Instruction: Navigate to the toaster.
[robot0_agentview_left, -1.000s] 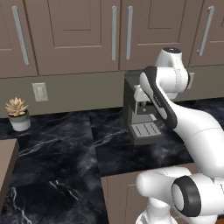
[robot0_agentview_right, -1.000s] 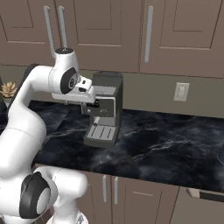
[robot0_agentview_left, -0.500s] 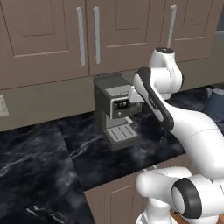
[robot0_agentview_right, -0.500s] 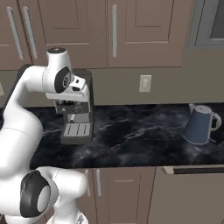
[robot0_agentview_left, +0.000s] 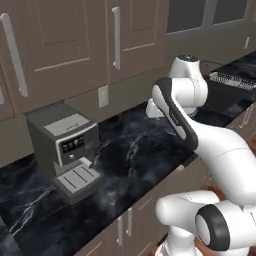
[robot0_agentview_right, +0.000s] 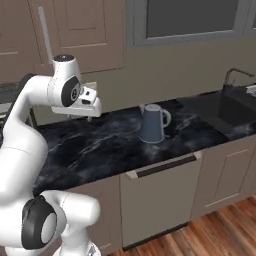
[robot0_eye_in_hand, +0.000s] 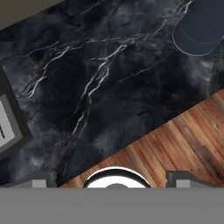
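Looking across the black marble counter, we find no silver four-slot toaster in these views, so we cannot tell where it stands. Our gripper hangs above the counter, folded in close to the arm; in the hand view its two dark fingertips sit well apart at the bottom edge, nothing between them. To our left stands a dark grey coffee machine with its drip tray facing out. To our right a blue-grey kettle rests on the counter, and beyond it a sink with a faucet. Wood flooring lies below the counter edge.
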